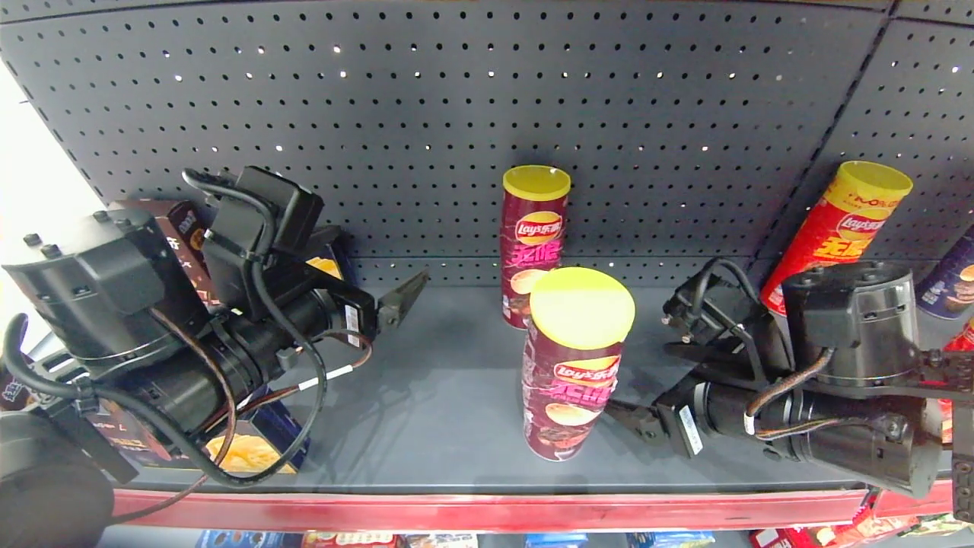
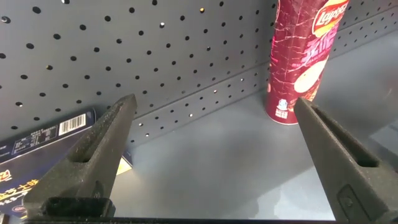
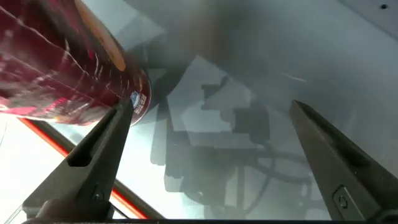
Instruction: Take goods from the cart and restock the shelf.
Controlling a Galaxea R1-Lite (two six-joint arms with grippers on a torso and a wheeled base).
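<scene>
Two maroon chip cans with yellow lids stand upright on the grey shelf (image 1: 426, 411). The back can (image 1: 533, 243) is near the pegboard and also shows in the left wrist view (image 2: 298, 62). The front can (image 1: 574, 365) stands close to the shelf's front edge. My right gripper (image 1: 647, 388) is low, just right of the front can, open. In the right wrist view that can (image 3: 62, 68) lies outside one finger (image 3: 99, 162), with nothing held in the gripper (image 3: 211, 118). My left gripper (image 1: 384, 297) hovers open over the shelf's left part (image 2: 214, 112), empty, left of the back can.
A red chip can (image 1: 837, 228) leans at the back right, with a dark blue can (image 1: 951, 281) beyond it. Dark boxes (image 1: 175, 228) stand at the left behind my left arm, one with a barcode (image 2: 50, 143). The shelf's red front lip (image 1: 494, 510) runs below.
</scene>
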